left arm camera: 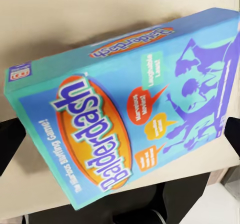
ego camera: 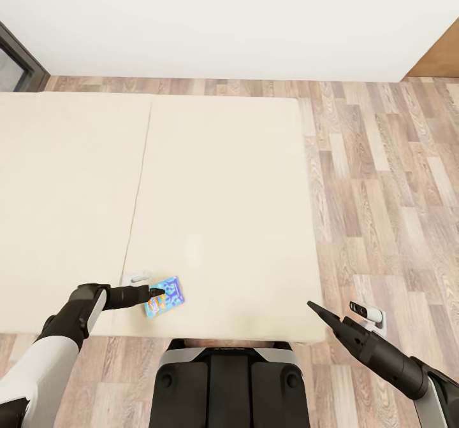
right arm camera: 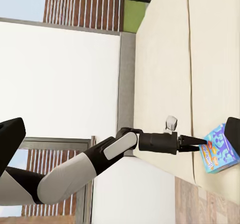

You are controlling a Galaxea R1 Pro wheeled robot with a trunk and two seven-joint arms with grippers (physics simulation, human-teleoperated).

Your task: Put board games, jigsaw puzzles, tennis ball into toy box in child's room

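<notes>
A blue board game (ego camera: 171,291) lettered Balderdash is near the front edge of the bed (ego camera: 217,179), a wide beige mattress. My left gripper (ego camera: 156,296) is at its left side. In the left wrist view the box (left arm camera: 130,114) spans the gap between the two dark fingers (left arm camera: 10,139), which touch its edges, and it looks tilted a little off the mattress. The right wrist view shows the left gripper (right arm camera: 200,145) against the box (right arm camera: 220,151). My right gripper (ego camera: 312,306) hangs open and empty over the bed's front right corner, its fingers (right arm camera: 10,139) wide apart.
Wood floor (ego camera: 382,179) runs along the bed's right side and behind it, up to a white wall (ego camera: 229,20). A small white camera (ego camera: 137,276) sits on my left wrist beside the box, and another (ego camera: 368,314) sits on my right wrist. My base (ego camera: 229,383) is against the bed's front edge.
</notes>
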